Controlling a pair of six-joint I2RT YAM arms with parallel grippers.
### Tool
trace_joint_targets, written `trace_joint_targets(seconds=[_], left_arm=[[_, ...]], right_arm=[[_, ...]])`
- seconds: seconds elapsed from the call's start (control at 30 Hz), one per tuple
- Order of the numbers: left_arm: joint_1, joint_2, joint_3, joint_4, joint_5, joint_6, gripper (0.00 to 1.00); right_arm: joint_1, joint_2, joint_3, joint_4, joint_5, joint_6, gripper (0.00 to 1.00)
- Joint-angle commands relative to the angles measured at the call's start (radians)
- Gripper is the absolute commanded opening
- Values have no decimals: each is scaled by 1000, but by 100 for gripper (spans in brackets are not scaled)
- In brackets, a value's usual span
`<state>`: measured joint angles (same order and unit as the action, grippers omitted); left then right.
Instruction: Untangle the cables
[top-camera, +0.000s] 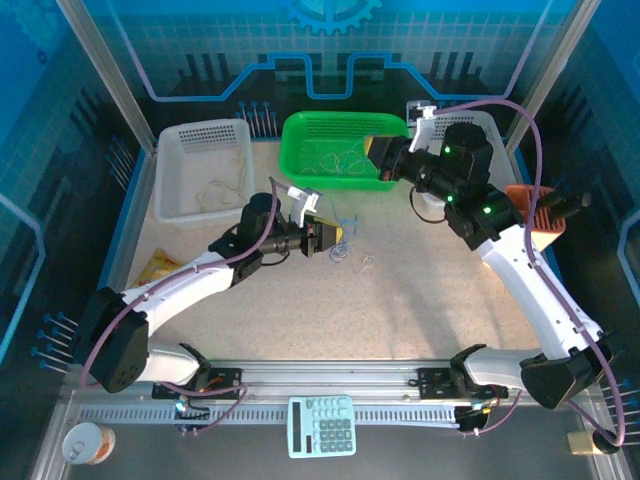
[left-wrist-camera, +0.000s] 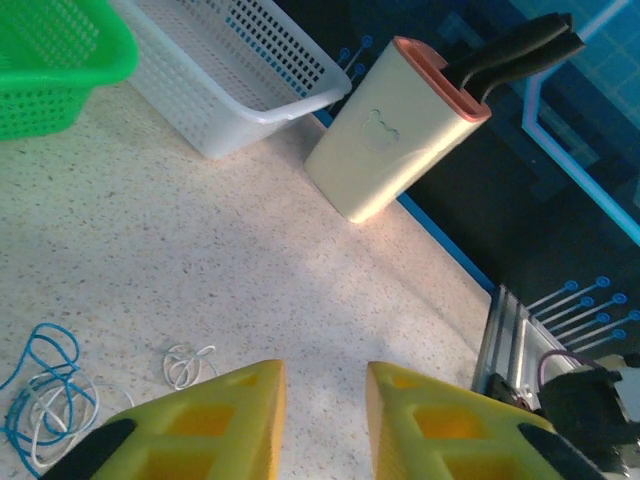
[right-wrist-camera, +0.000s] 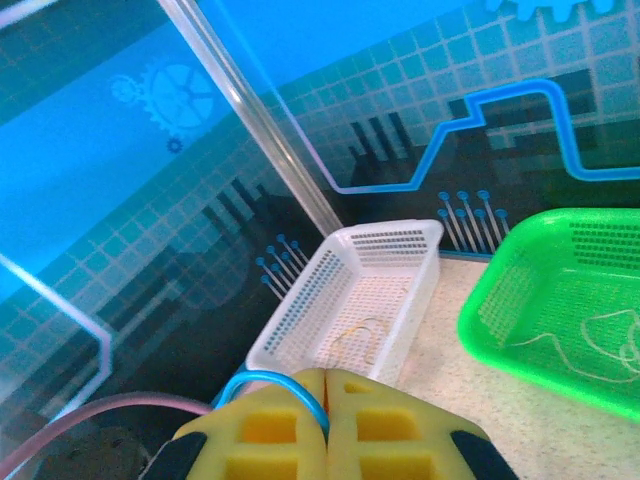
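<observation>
blue printed walls around a speckled beige table (top-camera: 430, 300). we read this as mid-sort: cables get pulled off the pile one at a time and dropped into baskets along the far edge.

right gripper (right-wrist-camera: 325, 388): fingers pressed together, with a blue cord (right-wrist-camera: 262, 381) arcing out from them on one side, so we take it as pinched there. it hangs at the right end of the green basket (top-camera: 340, 118), far middle of the table. that basket has a few whitish cords (right-wrist-camera: 600, 335) in it. the white basket (top-camera: 205, 126) at the far left corner holds yellowish cords (right-wrist-camera: 360, 340).

left gripper (left-wrist-camera: 325, 390): jaws a narrow gap apart, nothing between them. it sits well above the table centre, pointing toward the right edge where the knife block (left-wrist-camera: 395, 130) stands.

what's left on the table: a blue-and-white tangle (left-wrist-camera: 45, 395) and a small white loop (left-wrist-camera: 187, 364), both near the centre, just beside the left gripper and apart from each other.

next, as we judge it:
- right arm has to get the blue cord over a basket and part its jaws. which basket blue belongs in, we can't tell.
- left arm needs to swing back onto the tangle, open wider, and nip a single strand, not the bundle.
- cords are thin and lie flat, so fingertips must come right down to the surface. the white loop is the easier pick since it lies alone.
</observation>
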<state>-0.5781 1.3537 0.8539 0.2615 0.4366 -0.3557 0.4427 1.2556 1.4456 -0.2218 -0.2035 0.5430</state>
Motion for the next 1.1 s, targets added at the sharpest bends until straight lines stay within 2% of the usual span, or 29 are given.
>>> trace_joint_targets(seconds=[0.0,0.3,0.73,1.07], left_arm=[[-3,-43,-32,21,-60,25,33],[33,-169,-115,36,-215,-12,58],[50,-237,-137,43,-250,-42,98],[53,-240,-138,71,-237,-62,99]], right_arm=[[-24,21,32,-37,100,-53,0],[-155,112,78,-82,272,-104,0],[-334,315,211,-87,571,-142,0],[-345,461,279,-110,839,-172,0]])
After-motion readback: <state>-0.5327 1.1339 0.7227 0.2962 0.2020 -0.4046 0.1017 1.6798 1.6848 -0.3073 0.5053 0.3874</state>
